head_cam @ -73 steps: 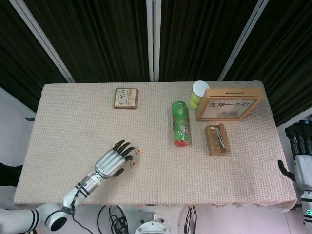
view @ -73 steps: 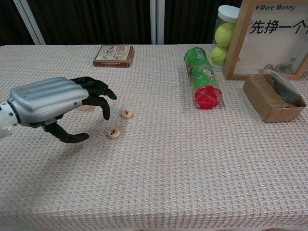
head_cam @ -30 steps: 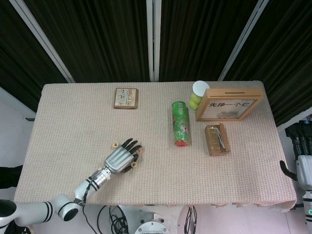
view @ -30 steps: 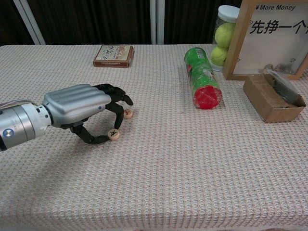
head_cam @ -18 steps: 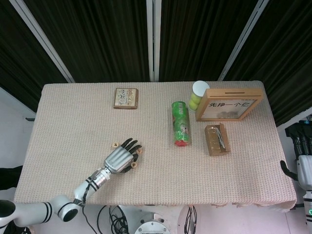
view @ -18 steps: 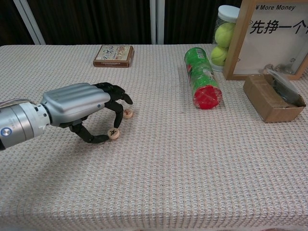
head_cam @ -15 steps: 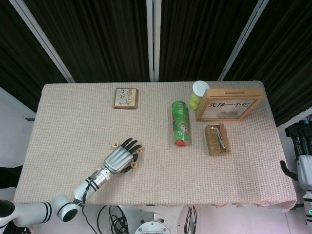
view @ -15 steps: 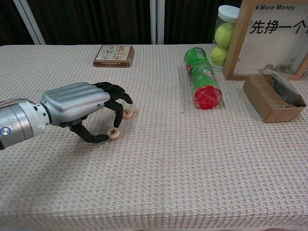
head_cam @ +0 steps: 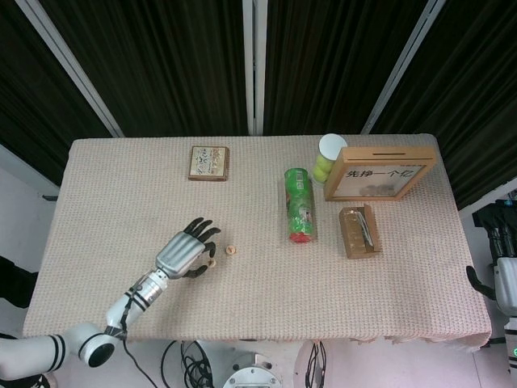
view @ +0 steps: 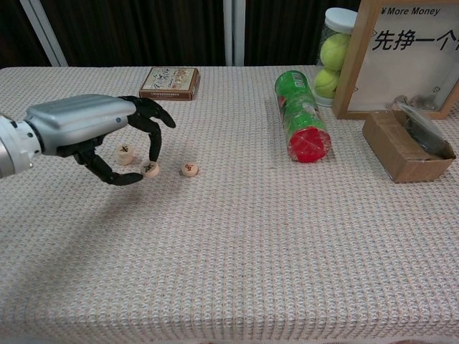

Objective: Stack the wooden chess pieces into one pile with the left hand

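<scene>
Four round wooden chess pieces, two of them stacked, lie left of centre on the woven tablecloth (view: 244,244). My left hand (view: 90,129) (head_cam: 182,254) pinches the black-marked piece (view: 150,169) (head_cam: 212,263) between thumb and a fingertip, low over the cloth. A second black-marked piece (view: 125,153) lies just behind it, in full sight between thumb and fingers in the chest view and hidden in the head view. The red-marked piece (view: 189,169) (head_cam: 230,250) lies alone to the right. My right hand (head_cam: 502,275) hangs off the table's right edge, fingers apart, holding nothing.
A small printed box (view: 170,82) lies at the back. A green can (view: 301,125) lies on its side at centre right, with a tennis ball tube (view: 334,54), a framed sign (view: 405,57) and an open cardboard box (view: 406,144) beyond it.
My left hand has carried the black-marked piece back and to the left, from in front of the red-marked piece to beside the other black-marked one, which now shows.
</scene>
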Available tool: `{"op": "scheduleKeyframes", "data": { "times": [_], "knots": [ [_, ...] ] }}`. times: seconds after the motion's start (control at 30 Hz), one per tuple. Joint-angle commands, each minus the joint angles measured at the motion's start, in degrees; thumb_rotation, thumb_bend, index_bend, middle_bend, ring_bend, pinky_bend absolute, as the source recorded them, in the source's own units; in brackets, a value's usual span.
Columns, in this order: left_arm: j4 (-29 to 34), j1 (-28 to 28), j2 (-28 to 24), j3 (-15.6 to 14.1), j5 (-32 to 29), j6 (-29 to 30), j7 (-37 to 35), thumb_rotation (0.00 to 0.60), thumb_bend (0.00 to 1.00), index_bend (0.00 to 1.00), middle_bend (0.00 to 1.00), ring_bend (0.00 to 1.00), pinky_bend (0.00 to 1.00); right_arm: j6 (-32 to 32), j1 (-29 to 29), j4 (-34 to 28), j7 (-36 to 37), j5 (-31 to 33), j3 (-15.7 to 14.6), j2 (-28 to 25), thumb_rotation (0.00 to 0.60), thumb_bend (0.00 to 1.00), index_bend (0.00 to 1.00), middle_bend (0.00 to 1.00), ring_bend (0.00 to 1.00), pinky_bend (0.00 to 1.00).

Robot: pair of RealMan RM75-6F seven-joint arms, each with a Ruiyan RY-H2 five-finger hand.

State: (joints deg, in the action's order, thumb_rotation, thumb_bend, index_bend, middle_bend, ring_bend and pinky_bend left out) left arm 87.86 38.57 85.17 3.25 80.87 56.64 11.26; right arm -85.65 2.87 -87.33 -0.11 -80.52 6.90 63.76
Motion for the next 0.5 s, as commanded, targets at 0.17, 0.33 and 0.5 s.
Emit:
{"op": "scheduleKeyframes", "data": {
  "times": [0.17, 0.33, 0.5],
  "knots": [
    [1.84, -1.73, -5.46, 2.57, -4.06, 2.06, -1.11, 0.6, 0.3, 0.49, 0.13, 0.0, 0.05, -0.04, 0.09, -0.54, -0.74, -0.41, -0.17, -0.04, 0.6, 0.27, 0.0, 0.0, 0.0, 0.0],
    [-0.15, -1.52, -5.44, 3.02, -6.57, -0.12, -3.08, 0.6, 0.3, 0.49, 0.13, 0.0, 0.05, 0.23, 0.33, -1.18, -1.75, -0.42, -0.17, -0.08, 0.6, 0.27, 0.0, 0.0, 0.0, 0.0],
    [-3.56, -0.83, -3.52, 3.09, -7.53, -1.8, -3.81, 0.6, 0.3, 0.49, 0.13, 0.0, 0.05, 0.32, 0.5, -1.61, -2.42, -0.49, -0.17, -0.05, 0.6, 0.27, 0.0, 0.0, 0.0, 0.0]
  ]
}}
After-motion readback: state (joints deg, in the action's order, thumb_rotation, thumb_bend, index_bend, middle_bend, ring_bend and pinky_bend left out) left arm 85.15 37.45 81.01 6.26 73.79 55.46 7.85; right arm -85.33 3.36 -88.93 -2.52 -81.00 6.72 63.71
